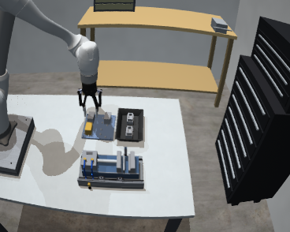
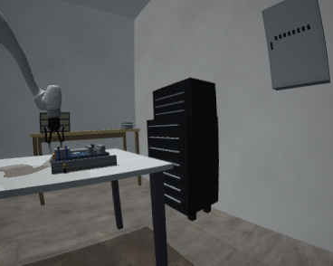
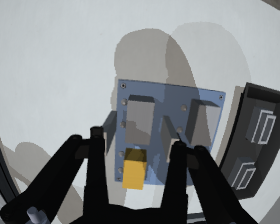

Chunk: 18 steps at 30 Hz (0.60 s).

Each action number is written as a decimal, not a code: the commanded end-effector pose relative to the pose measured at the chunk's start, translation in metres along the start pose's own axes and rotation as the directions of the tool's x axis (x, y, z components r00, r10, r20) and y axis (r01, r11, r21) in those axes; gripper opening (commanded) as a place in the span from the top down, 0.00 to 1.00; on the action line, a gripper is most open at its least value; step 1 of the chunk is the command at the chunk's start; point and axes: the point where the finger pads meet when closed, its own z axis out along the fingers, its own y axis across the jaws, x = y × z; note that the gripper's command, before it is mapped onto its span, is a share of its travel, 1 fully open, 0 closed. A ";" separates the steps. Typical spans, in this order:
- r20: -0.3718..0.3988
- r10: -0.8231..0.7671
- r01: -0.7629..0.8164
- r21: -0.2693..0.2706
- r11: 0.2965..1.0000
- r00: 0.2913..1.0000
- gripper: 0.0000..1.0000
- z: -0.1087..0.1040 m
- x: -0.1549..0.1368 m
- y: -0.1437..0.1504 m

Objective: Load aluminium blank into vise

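The blue infeed plate (image 1: 99,127) holds two aluminium blanks (image 1: 91,115) (image 1: 107,116) at its far end and a brass blank (image 1: 88,126) on its left side. My gripper (image 1: 90,104) hangs above the plate's far left part, over the left aluminium blank, partly open with nothing between the fingers. In the wrist view the fingers frame the plate, the brass blank (image 3: 135,171) and an aluminium blank (image 3: 140,117). The vise (image 1: 110,170) stands at the table's near side; its narrow opening (image 1: 125,162) looks empty. The black outfeed tray (image 1: 129,124) holds two finished parts (image 1: 130,117) (image 1: 128,130), pocket up.
The arm's base (image 1: 2,146) stands at the table's left. A wooden shelf (image 1: 156,47) is behind the table and a black tool cabinet (image 1: 262,118) stands to its right. The vise's hose block (image 1: 89,159) is at its left end.
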 end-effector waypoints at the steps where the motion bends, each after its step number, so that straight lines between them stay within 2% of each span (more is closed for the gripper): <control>1: 0.000 0.000 0.000 0.000 1.000 1.000 0.60 0.001 0.000 0.000; 18: 0.000 0.000 0.000 0.000 1.000 1.000 0.60 0.005 0.000 0.000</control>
